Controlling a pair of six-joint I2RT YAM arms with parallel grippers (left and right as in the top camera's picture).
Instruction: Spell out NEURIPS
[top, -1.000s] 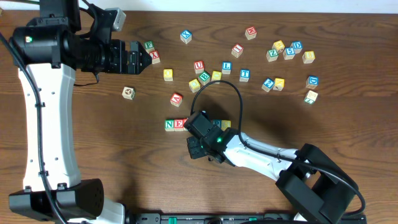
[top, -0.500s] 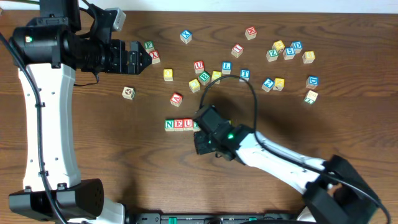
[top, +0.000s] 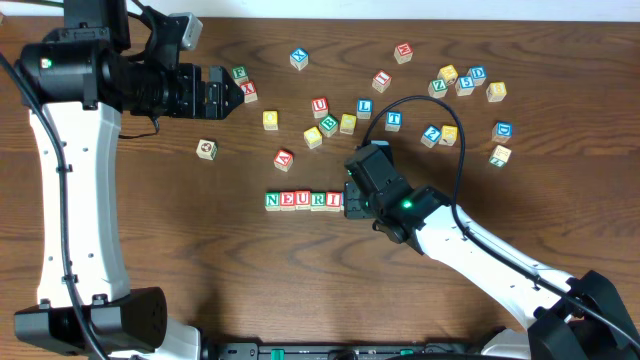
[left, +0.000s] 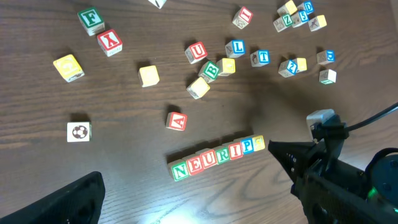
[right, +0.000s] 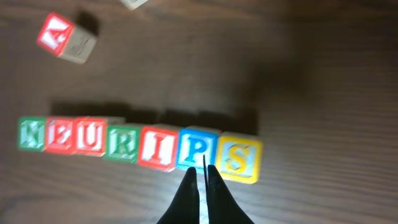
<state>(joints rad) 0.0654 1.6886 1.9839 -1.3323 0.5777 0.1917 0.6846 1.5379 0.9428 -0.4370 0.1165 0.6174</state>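
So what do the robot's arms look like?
The left arm and right arm are white tubes with chunky black joints, each with a tiny green light. A thin black cable loops off the right arm. The right gripper has slim, pointed black fingers.

I read the dark brown table top (top: 200, 270) as wood with a visible lengthwise grain and a low satin sheen. The small square NEURIPS cubes (right: 140, 146), centre of the right wrist view, show pale bare wood at the edges and smooth painted faces. The white arm shell (top: 75, 200), left of the overhead view, looks like glossy moulded plastic. The black wrist housing (top: 160, 88), upper left, appears matt. The black fingers (right: 186, 199) of the right gripper (right: 200, 177) look matt and smooth.
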